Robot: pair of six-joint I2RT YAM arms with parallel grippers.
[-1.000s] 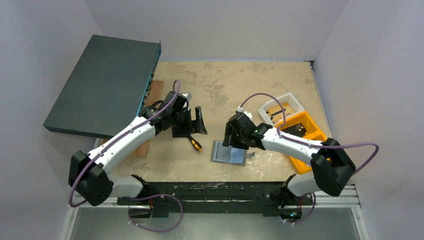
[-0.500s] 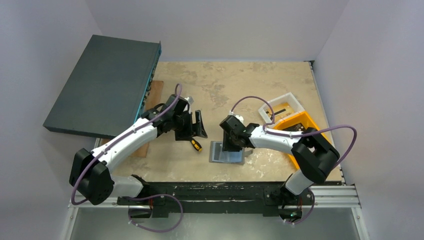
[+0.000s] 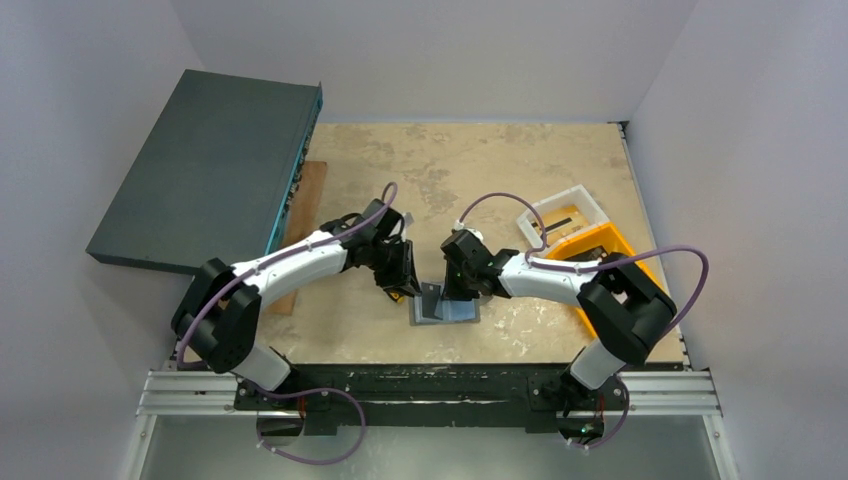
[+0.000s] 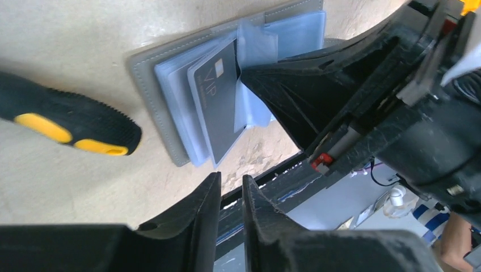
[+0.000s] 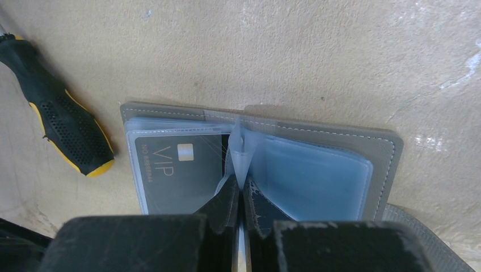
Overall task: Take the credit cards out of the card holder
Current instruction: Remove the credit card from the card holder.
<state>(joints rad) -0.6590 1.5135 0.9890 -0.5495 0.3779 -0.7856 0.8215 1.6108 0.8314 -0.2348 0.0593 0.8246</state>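
Observation:
The card holder [image 5: 317, 133] lies open on the table, grey outside with pale blue sleeves [image 3: 447, 308]. A dark grey card marked VIP [image 5: 178, 170] sits in its left sleeve, also visible in the left wrist view [image 4: 218, 105]. My right gripper [image 5: 239, 190] is shut on a clear plastic sleeve [image 5: 239, 153] that stands up at the fold; from above it is over the holder's middle [image 3: 456, 290]. My left gripper [image 4: 231, 186] hovers at the holder's left edge [image 3: 405, 278], its jaws a narrow gap apart with nothing between them.
A black-and-yellow screwdriver [image 5: 68, 133] lies just left of the holder [image 3: 398, 291]. A large dark flat box [image 3: 210, 165] and a wooden board [image 3: 303, 200] are at the back left. An orange bin [image 3: 612, 268] and a clear bin [image 3: 565, 213] stand at the right.
The left arm swung right and down to the holder while its jaws narrowed. The right gripper closed on the middle sleeve. The holder slid slightly left.

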